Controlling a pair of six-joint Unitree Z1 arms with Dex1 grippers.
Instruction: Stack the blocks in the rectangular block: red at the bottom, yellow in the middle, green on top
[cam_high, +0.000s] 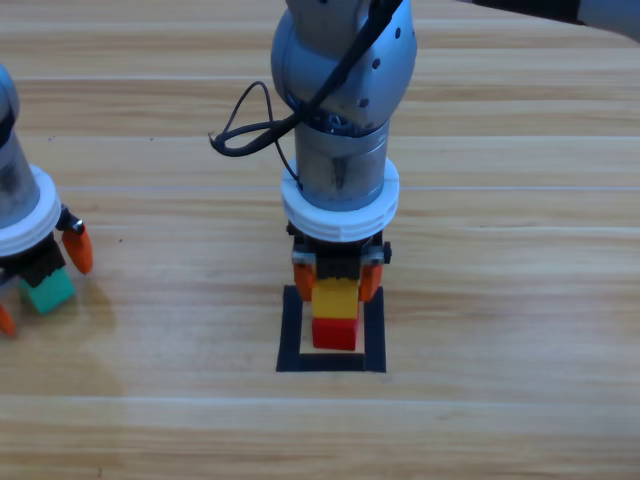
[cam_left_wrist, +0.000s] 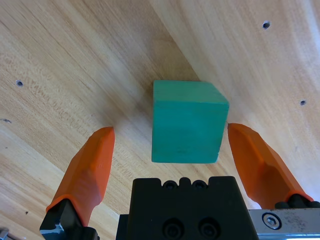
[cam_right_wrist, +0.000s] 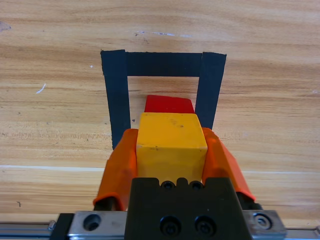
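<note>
The small plain yellow cube (cam_right_wrist: 171, 141) is a warm, even yellow, faintly speckled on top, and the small plain red cube (cam_right_wrist: 169, 104) showing beyond it is a flat bright red. The square outline of tape (cam_right_wrist: 114, 100) is matt black. The small plain teal-green cube (cam_left_wrist: 187, 121) is one solid teal. Both the right hand (cam_high: 338, 279) and the left hand (cam_left_wrist: 172, 142) have orange jaws on black bodies. The pale wooden counter (cam_high: 500, 300) carries streaky brown grain.

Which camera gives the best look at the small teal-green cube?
The left wrist view: the small teal-green cube fills the frame's middle, on the wood between the left gripper's open jaws. The high view shows it small at the left edge, partly hidden. The right wrist view misses it.
</note>
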